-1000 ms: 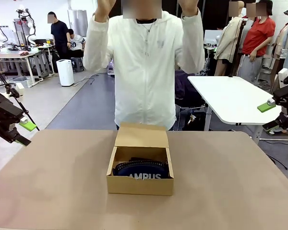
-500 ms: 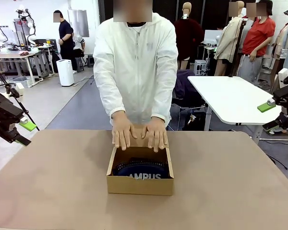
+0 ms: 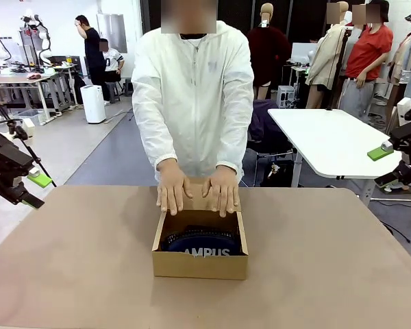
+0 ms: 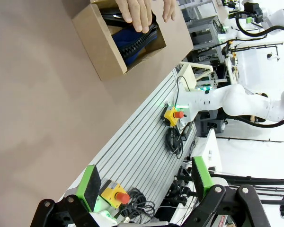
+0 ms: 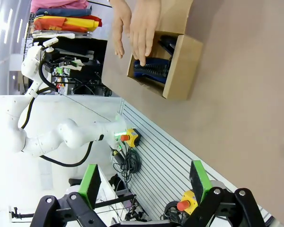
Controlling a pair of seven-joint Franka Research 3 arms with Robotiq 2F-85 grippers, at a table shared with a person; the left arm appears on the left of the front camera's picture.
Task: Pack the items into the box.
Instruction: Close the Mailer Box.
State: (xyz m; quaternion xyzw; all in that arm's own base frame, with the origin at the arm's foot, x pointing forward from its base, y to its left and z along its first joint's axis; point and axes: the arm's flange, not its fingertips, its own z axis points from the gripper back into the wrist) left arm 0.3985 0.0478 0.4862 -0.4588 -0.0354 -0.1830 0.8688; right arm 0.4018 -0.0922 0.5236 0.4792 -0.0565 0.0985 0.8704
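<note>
Now the brown cardboard box (image 3: 200, 264) sits open on the table (image 3: 342, 267). Inside it lies the navy pouch (image 3: 204, 242), its white lettering partly hidden behind the box's near wall. At the box's far rim the person lays one hand (image 3: 172, 193) and the other hand (image 3: 222, 193) flat on the hinged flap (image 3: 200, 186), fingertips reaching over the opening. Well to the left of the box the left gripper (image 3: 34, 192) hangs with its jaws spread and nothing between them. Well to the right of the box the right gripper (image 3: 383, 166) likewise stands wide and empty.
</note>
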